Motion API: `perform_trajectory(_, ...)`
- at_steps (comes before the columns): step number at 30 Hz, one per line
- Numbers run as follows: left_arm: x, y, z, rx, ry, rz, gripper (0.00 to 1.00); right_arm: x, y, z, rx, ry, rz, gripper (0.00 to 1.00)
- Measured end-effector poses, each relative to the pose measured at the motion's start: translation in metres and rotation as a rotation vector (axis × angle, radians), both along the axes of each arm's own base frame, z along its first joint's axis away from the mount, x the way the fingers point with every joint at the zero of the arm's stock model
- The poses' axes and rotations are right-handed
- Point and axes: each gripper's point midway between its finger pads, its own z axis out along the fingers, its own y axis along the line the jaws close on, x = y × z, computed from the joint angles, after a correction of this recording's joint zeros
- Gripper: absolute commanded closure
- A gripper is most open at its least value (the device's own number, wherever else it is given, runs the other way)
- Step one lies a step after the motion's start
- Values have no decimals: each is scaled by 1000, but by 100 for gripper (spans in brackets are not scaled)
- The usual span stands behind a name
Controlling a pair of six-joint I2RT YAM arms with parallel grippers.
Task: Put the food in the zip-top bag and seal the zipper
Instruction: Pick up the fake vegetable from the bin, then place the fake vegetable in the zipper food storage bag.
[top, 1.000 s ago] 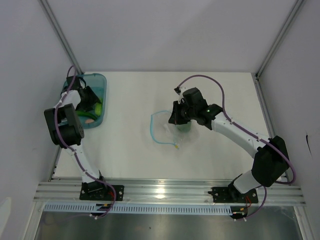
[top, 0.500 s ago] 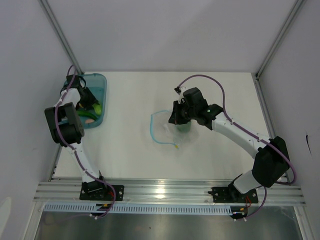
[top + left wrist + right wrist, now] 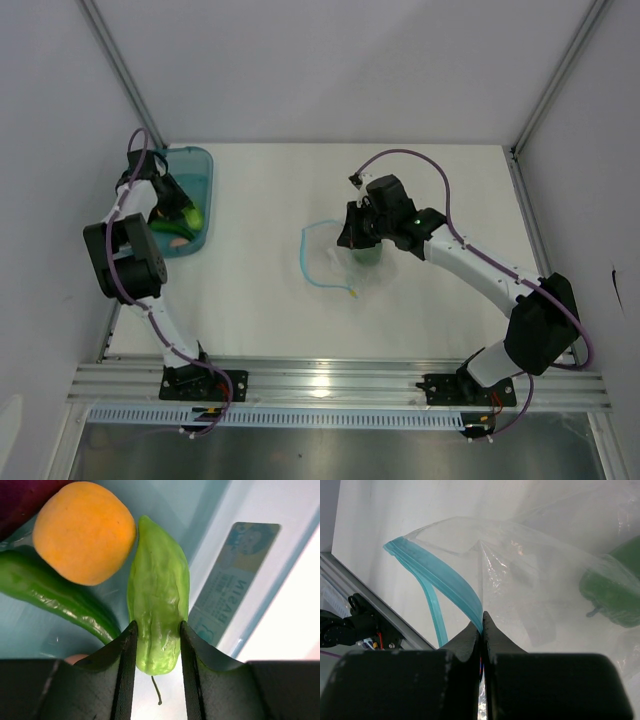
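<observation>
Zip-top bag rim is pinched in the closed right hand, its arm stretched across the bench. The left hand, reaching down into the tub, grips a green pepper.

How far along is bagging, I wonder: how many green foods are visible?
3: a pale pepper between the left gripper's jaws in the tub, a dark pepper beside it, a third piece inside the bag. More may be hidden.

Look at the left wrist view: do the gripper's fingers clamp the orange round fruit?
No, the left gripper clamps the light green pepper; the orange fruit lies beyond its fingertips, untouched.
</observation>
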Motion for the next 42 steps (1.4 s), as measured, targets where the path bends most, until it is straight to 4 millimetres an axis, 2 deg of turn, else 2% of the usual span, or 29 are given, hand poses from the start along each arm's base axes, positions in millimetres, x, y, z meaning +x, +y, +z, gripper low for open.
perform_trajectory(5,-4,0,22,15,-46,15,99,0,0,0,0,0,0,100)
perform_trajectory(15,-20,-4,51,25,-105,45,99,-1,1,0,-1,0,3,100)
perform_trajectory(23,-26,-9,100,39,-217,48,99,0,0,-2,-5,1,2,100)
perform_trajectory(26,-35,-18,110,21,-253,40,99,2,0,-6,-14,7,-3,100)
perform_trajectory(30,-50,-40,113,-40,-278,-1,99,8,3,-9,-25,14,-7,100)
perform_trajectory(34,-62,-77,120,-113,-306,-81,99,15,5,-6,-33,5,-13,100)
perform_trajectory(38,-74,-118,143,-177,-390,-177,99,17,4,-5,-39,0,-21,100)
perform_trajectory(42,-98,-160,171,-254,-506,-276,100,17,3,-7,-45,5,-31,100)
